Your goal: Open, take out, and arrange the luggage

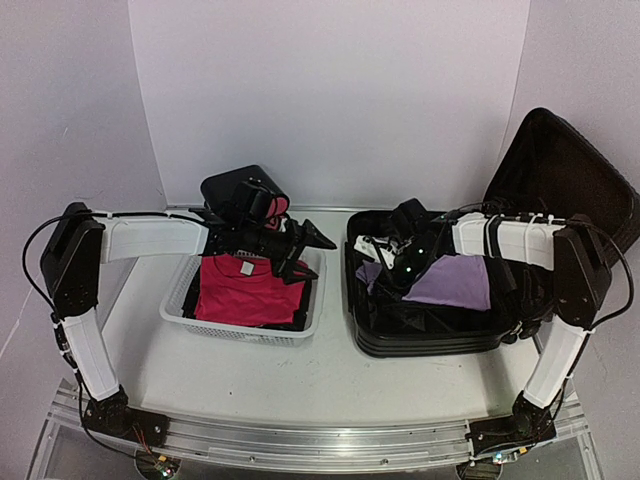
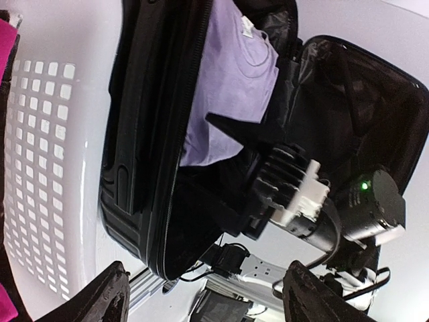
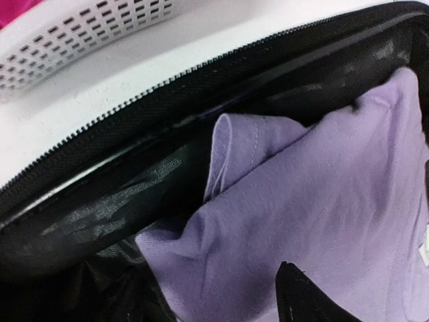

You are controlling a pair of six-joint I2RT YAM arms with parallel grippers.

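The luggage [image 1: 430, 340] lies open at the table's three o'clock, lid raised so its purple shirt [image 1: 455, 285] can be reached. The right gripper [image 1: 378, 262] hangs over that shirt, and its fingers are opening, already well apart. The left gripper [image 1: 310, 252] hovers wide and empty over the nine o'clock basket [image 1: 235, 330].

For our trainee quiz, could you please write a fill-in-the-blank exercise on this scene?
The large black hard-shell suitcase has its lid ___.
The cloth garment lying inside it is coloured ___.
The pincer nearest the white mesh plastic basket belongs to the ___ arm.
Missing words: open; purple; left.
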